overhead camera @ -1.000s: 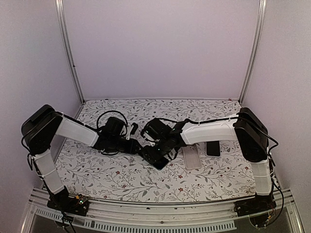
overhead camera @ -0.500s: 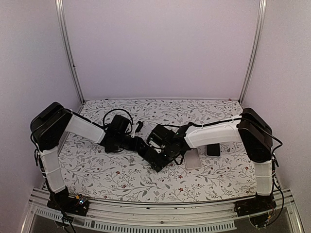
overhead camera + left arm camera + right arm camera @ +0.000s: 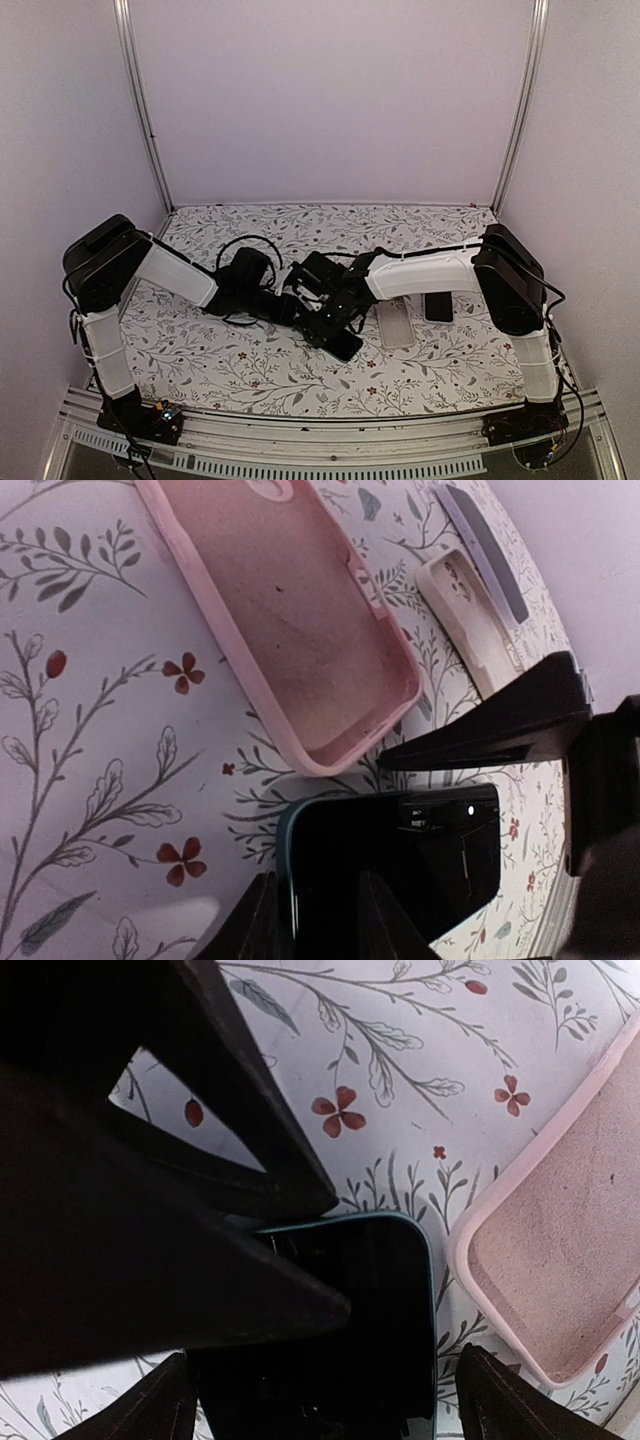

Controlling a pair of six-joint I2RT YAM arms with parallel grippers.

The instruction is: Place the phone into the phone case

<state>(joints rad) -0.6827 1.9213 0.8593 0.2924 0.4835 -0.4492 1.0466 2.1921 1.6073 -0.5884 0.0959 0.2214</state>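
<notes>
Both arms reach low and inward over the table (image 3: 225, 365), wrists nearly meeting at its middle. The left gripper (image 3: 318, 925) is part open around one end of the phone (image 3: 430, 850) — which sits just beside the empty pink case (image 3: 300, 620). The right gripper (image 3: 318, 1400) straddles the phone, jaws spread wide.

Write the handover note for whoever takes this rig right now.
Left claw: part open around one end of the phone, with one finger over the screen.
Right claw: open, a finger on either side of the phone, not gripping.
Pink case: flat on the table, open side up, empty, close beside the phone.
Done: the phone is next to the case.
Left: grip the phone, line it up over the case, press it in, and let go.
</notes>
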